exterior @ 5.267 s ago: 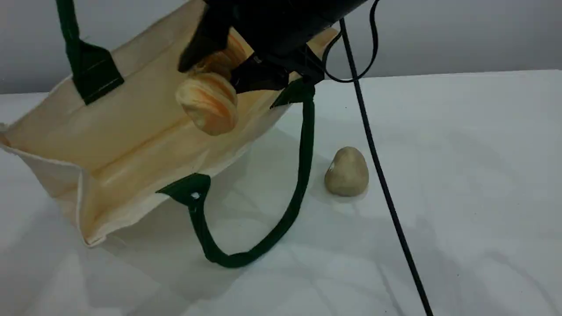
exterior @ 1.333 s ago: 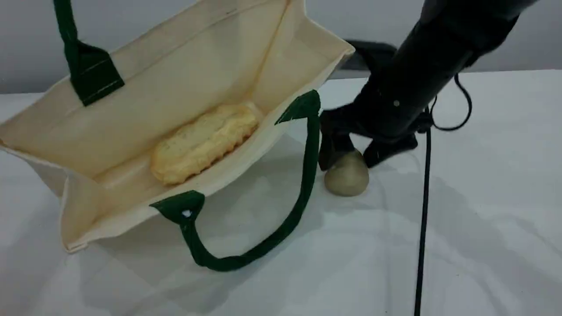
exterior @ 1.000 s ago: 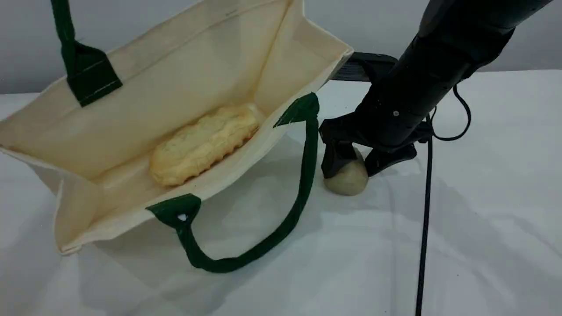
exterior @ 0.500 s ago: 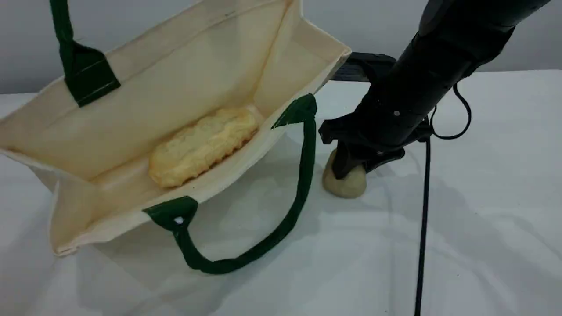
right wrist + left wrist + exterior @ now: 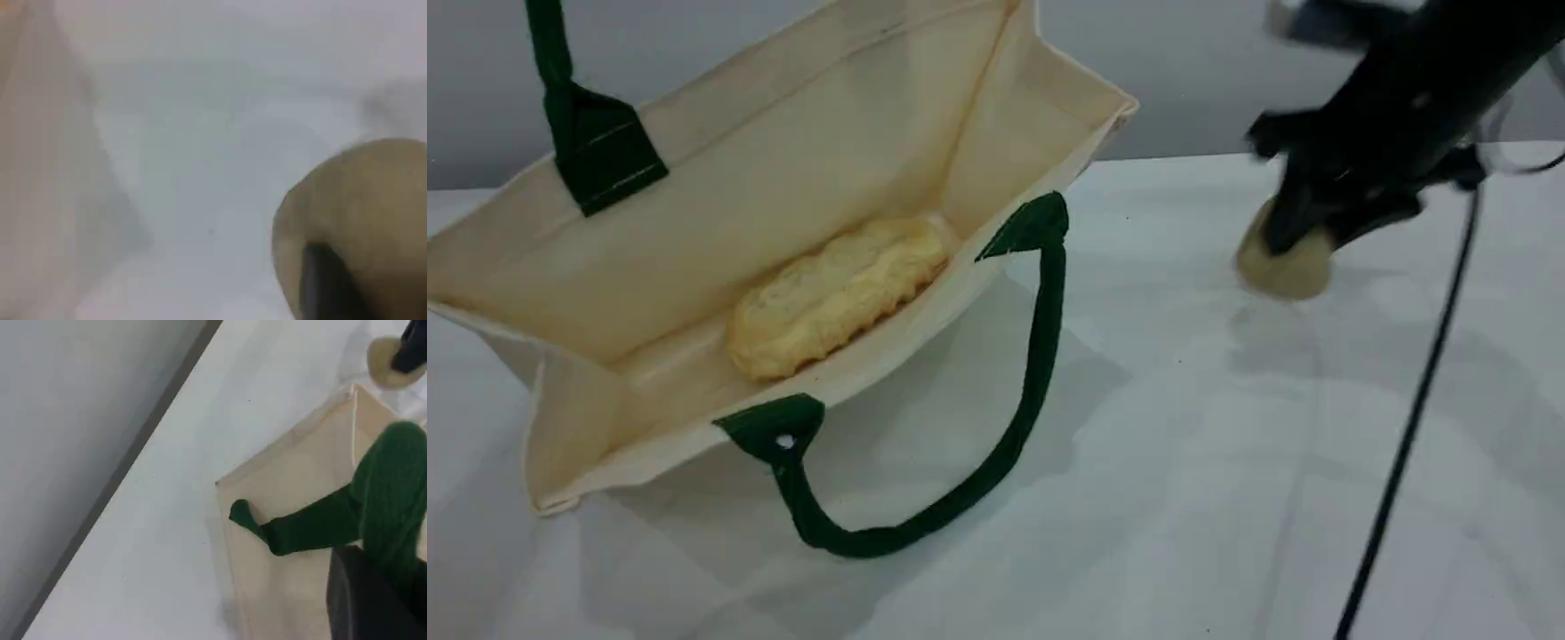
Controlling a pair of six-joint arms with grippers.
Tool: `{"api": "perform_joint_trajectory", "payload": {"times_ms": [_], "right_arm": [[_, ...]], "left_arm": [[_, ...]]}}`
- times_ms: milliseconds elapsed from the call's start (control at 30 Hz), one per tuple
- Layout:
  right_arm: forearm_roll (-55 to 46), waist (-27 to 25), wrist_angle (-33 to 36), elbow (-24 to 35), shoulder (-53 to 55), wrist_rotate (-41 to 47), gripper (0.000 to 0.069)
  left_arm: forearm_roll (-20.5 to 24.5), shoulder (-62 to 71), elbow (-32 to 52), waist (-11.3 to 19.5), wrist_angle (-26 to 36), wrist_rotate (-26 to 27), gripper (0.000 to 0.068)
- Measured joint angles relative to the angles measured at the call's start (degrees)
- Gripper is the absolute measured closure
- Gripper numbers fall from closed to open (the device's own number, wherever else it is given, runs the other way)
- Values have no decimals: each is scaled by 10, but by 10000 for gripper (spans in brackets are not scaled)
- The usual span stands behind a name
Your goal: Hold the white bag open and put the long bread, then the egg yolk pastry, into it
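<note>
The egg yolk pastry, a smooth beige lump, hangs clear of the table, well to the right of the white bag and lower than the bag's far rim. The right gripper is clamped on its upper part, so only the rounded lower end shows in the scene view; its long axis cannot be told through the motion blur. In the right wrist view one dark fingertip presses against the pastry's tan surface.

The bag lies tilted with its mouth gaping toward the camera. Inside, on the lower wall, rests the long bread, its long axis running diagonally from the near-left up toward the bag's far-right corner. One green handle loops down from the bag's near rim onto the table. The other handle rises at the bag's left, where the left gripper is clenched on it, holding that side up.
</note>
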Motion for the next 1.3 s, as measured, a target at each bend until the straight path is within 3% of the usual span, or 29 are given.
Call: {"api": "perform_joint_trajectory", "payload": {"times_ms": [167,367,533,733,933,1300], "right_arm": [[-1,-17,35,2,-51,15,477],[5,-13,51,19,-134,26,477],[26,-13,43,67,-215,26,479],[101,4,-2,158,-308,-34,480],[198,62,-20,222,-351,-114,481],[266,243,-92,225,-349,-140,481]], "left_arm": [[2,0,0,0,0,15,602],[3,0,0,1,0,-3,602],[2,0,0,1,0,-3,602],[2,0,0,1,0,1,602],[-14,0,0,1,0,3,602],[-15,0,0,1,0,3,602]]}}
